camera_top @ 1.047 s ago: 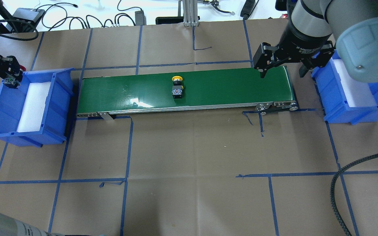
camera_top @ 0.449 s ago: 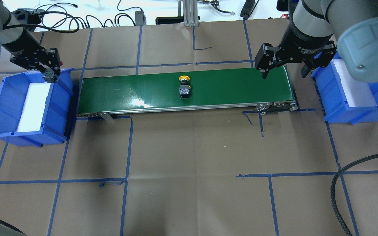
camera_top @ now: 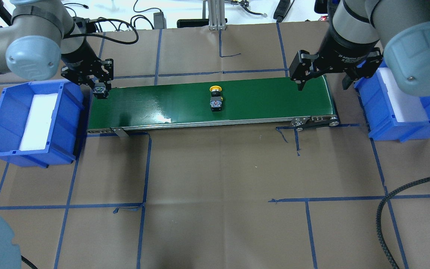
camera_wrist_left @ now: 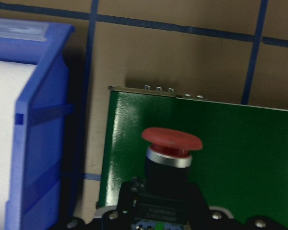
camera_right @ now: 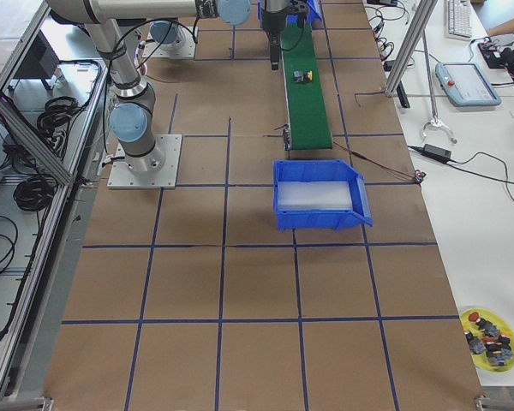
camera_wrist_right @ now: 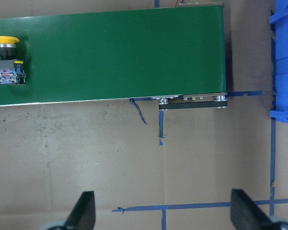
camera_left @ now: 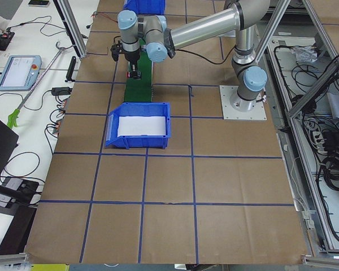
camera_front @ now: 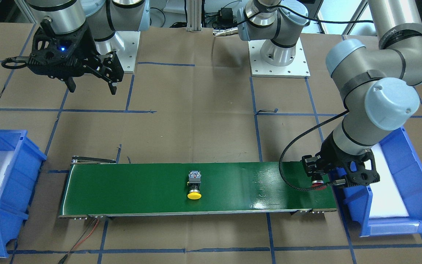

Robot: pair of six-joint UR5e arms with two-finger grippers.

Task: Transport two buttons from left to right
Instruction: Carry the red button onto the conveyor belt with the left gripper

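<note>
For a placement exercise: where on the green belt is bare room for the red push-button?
Free in the front view: conveyor belt from its left end to the yellow push-button, and from there to the left gripper. Crowded: the right end, under its fingers.

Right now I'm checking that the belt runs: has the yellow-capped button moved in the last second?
Yes. In the overhead view the yellow-capped button has shifted right along the green belt, nearer the vertical blue tape line behind it.

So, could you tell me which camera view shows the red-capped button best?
The left wrist view: the red-capped button sits close, cap and collar clear. Front-facing shows only a red sliver; overhead, just its dark body in the left gripper.
</note>
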